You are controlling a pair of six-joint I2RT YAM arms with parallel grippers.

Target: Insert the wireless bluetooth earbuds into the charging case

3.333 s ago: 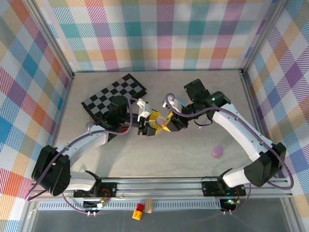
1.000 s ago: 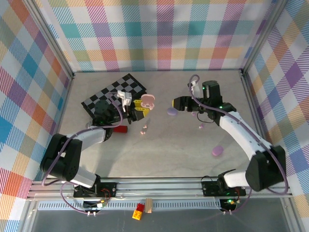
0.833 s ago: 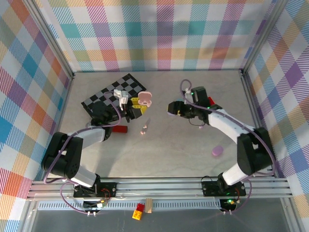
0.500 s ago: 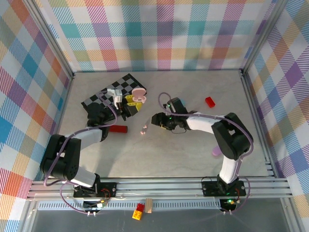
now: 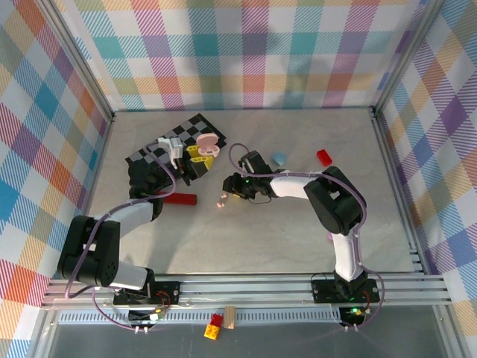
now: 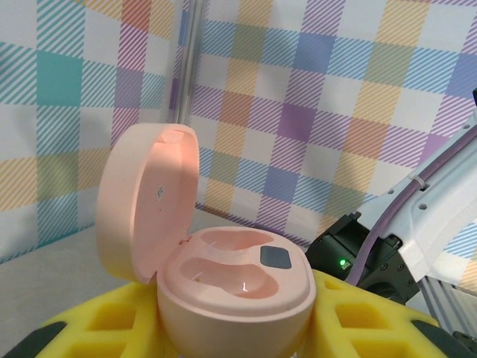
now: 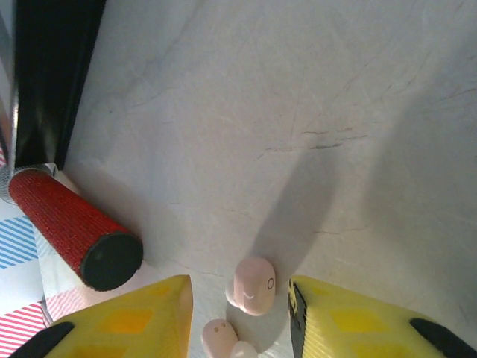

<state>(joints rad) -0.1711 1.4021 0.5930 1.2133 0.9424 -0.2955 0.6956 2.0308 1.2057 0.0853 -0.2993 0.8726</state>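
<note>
Between right gripper (image 7: 240, 309) jaws, pale pink earbuds (image 7: 253, 286), small, rounded, glossy

Red textured cylinder (image 5: 179, 198) lying on its side on the pale table (image 5: 261, 246), just beside the near edge of the black-and-white checkerboard mat (image 5: 153, 158). Small red block (image 5: 325, 156) sits well apart, over on the right. Below the front rail, a red-and-yellow brick (image 5: 215, 326) sits beside a wooden block (image 5: 229, 317). Pastel plaid walls (image 5: 246, 52) all round.
</note>
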